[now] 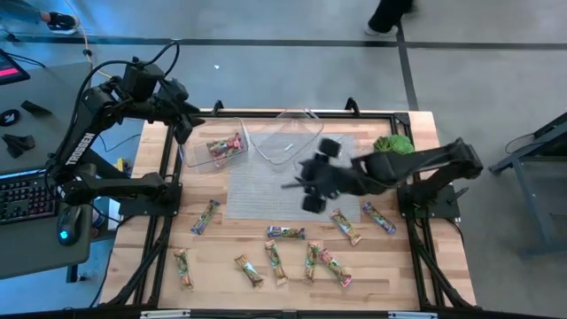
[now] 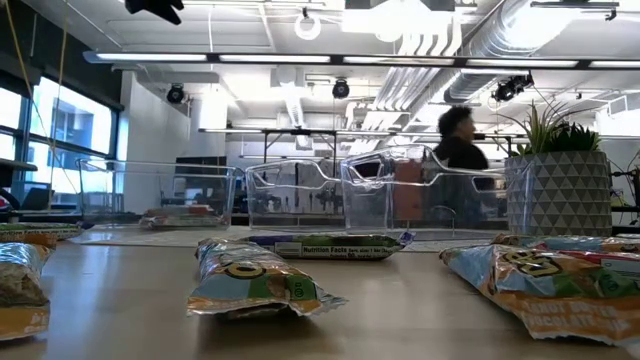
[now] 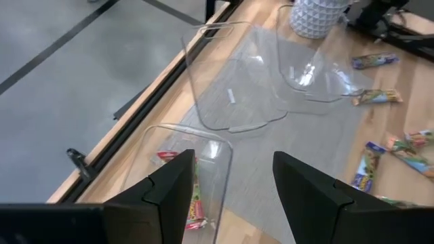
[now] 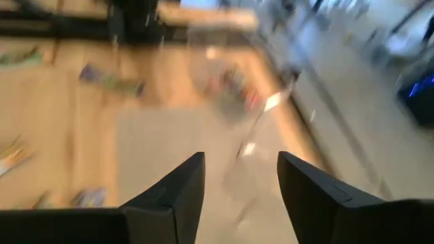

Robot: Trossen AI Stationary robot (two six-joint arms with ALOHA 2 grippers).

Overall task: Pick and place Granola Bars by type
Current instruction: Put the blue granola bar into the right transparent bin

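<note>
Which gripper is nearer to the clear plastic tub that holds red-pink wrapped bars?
Left. The left gripper hangs high above that clear plastic tub with red-pink wrapped bars. The right gripper is over the grey mat, well off to the tub's right.

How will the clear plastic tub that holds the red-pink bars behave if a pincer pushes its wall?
The clear thin-walled plastic tub probably slides easily, since it looks light and holds only a few red-pink wrapped bars. Its wall may flex. It seems unlikely to tip, being wide and low.
</note>
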